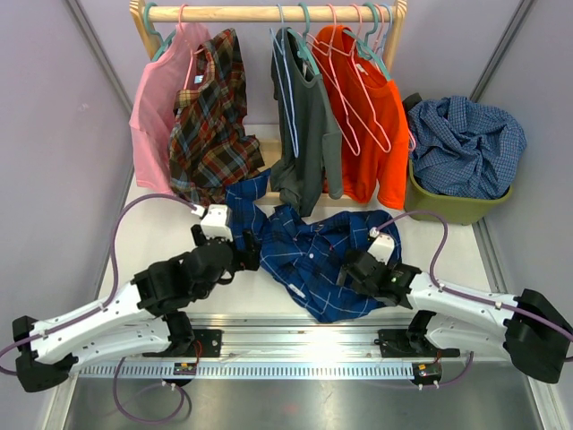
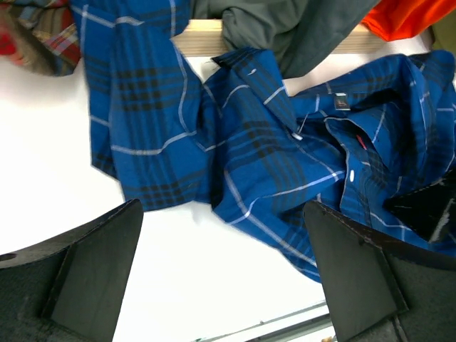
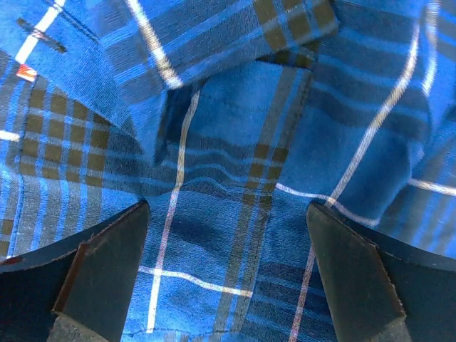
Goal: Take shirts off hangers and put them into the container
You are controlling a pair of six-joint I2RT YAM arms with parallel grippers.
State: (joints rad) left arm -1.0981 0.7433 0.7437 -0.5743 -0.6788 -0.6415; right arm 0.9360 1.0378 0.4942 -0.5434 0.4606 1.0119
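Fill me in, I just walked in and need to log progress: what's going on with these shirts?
Two robot arms are working on a dark blue plaid shirt lying crumpled on the table. The left pincer sits at its left edge and the right pincer hovers close over its right side; both are open, gripping nothing. A blue checked shirt already fills the olive bin. The pink, red-brown-green plaid, dark grey and orange shirts hang on the wooden rail.
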